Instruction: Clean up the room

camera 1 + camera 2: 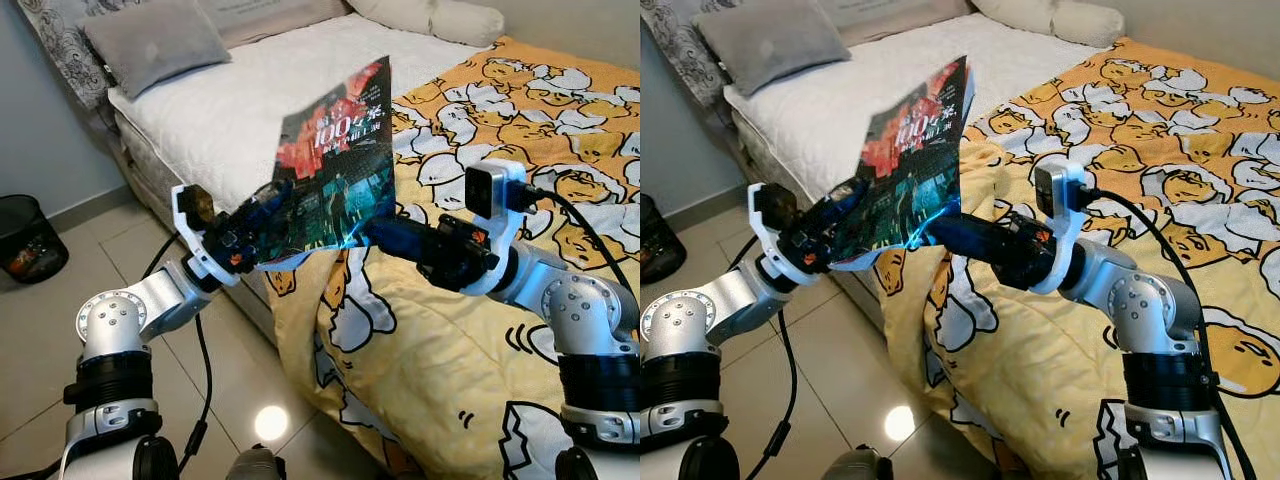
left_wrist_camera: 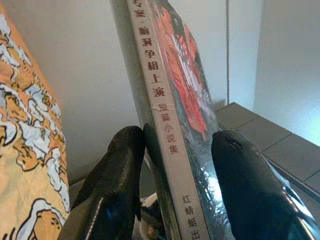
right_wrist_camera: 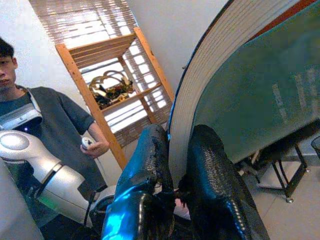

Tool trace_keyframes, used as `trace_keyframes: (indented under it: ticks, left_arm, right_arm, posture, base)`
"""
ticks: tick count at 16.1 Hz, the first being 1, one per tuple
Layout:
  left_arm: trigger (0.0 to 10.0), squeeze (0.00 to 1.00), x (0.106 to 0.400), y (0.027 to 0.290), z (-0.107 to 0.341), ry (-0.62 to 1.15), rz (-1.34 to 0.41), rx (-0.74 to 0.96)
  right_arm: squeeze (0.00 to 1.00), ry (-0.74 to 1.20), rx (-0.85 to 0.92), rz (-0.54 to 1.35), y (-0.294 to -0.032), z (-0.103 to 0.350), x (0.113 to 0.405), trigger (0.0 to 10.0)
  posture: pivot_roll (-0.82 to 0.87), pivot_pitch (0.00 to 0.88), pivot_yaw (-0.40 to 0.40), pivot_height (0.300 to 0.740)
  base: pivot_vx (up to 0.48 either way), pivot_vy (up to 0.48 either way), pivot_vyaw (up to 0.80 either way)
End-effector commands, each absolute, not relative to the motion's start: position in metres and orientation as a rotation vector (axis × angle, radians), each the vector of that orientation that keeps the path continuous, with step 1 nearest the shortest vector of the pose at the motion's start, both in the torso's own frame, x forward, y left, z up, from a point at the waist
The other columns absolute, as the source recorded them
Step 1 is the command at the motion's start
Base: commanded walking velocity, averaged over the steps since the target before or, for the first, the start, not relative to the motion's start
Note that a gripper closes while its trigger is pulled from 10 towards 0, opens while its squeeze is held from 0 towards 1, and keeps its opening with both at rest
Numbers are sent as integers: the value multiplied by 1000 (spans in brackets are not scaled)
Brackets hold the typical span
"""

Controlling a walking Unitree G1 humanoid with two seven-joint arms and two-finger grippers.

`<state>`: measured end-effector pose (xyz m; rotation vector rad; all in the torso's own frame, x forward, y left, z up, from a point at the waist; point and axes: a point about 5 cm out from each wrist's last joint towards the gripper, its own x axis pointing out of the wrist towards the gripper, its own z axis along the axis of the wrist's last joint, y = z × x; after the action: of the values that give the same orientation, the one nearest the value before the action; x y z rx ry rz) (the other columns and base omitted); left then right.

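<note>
1. While both arms reach forward over the edge of the bed (image 1: 250, 90), a book (image 1: 340, 160) wrapped in shiny film stands upright in the air between them, its dark cover with red and white print facing the robot.
2. Left gripper (image 1: 262, 215) holds the book's lower left part; in the left wrist view (image 2: 172, 150) the white spine with printed characters runs up between the jaws, one black finger (image 2: 117, 175) against the back cover and the other on the front cover, so the jaws are closed onto the book's thickness.
3. Right gripper (image 1: 372, 232) grips the book's lower right corner; in the right wrist view (image 3: 175, 165) the page edges and the teal back cover rise out from between the jaws, which stand nearly together, pinching a thin part of the book.
4. Below the book lies a yellow blanket (image 1: 500, 150) with a cartoon print, draped over the bed's near corner and hanging toward the tiled floor (image 1: 60, 330).
5. Farther up the bed are a white sheet and a grey pillow (image 1: 155, 40).
6. By the wall on the left stands a black bin (image 1: 28, 235) on the floor.
7. A person (image 3: 45, 125) in a grey shirt stands beside a wooden shelf (image 3: 115, 85) in the right wrist view.
</note>
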<state>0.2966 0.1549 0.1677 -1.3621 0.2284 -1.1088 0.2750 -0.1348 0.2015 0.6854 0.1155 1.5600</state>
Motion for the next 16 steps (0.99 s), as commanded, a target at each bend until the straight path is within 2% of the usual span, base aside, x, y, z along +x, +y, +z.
trace_keyframes:
  ticks: [1, 4, 7, 8, 9, 10, 11, 12, 14, 16]
  left_arm:
    - [0, 0, 294, 155, 173, 212, -1142, -1343]
    - [0, 0, 289, 157, 176, 208, -1170, -1326]
    - [0, 0, 282, 154, 176, 225, -1191, -1210]
    - [0, 0, 282, 155, 176, 220, -1169, -1187]
    - [0, 0, 282, 157, 175, 209, -1137, -1127]
    - [0, 0, 283, 157, 176, 200, -1115, -1092]
    - [0, 0, 282, 157, 179, 179, -1090, -1035]
    - [0, 0, 283, 158, 184, 143, -1041, -932]
    - [0, 0, 286, 162, 192, 109, -960, -863]
    - [0, 0, 285, 166, 207, 27, -905, -772]
  right_arm:
    - [0, 112, 664, 1587, -132, 203, 273, 0]
    - [0, 140, 652, 1578, -133, 196, 273, 0]
    - [0, 189, 616, 1540, -132, 183, 273, 0]
    - [0, 193, 604, 1524, -131, 181, 273, 3137]
    - [0, 198, 566, 1482, -129, 176, 275, 10000]
    - [0, 212, 558, 1465, -129, 173, 275, 10000]
    - [59, 235, 537, 1440, -128, 168, 274, 10000]
    - [1000, 260, 519, 1377, -128, 159, 275, 10000]
    - [1000, 248, 532, 1275, -131, 151, 277, 10000]
    - [1000, 205, 565, 1094, -148, 136, 280, 10000]
  posture:
    - [28, 0, 46, 740]
    - [32, 0, 44, 740]
    - [36, 0, 41, 740]
    - [36, 0, 41, 740]
    - [35, 0, 41, 740]
    - [34, 0, 41, 740]
    - [33, 0, 40, 740]
    - [33, 0, 38, 740]
    - [34, 0, 38, 740]
    - [32, 0, 35, 740]
  base:
    - [0, 0, 0]
    - [0, 0, 0]
    - [0, 0, 0]
    - [0, 0, 0]
    - [0, 0, 0]
    - [0, 0, 0]
    - [0, 0, 0]
    - [0, 0, 0]
    - [0, 0, 0]
    - [0, 0, 0]
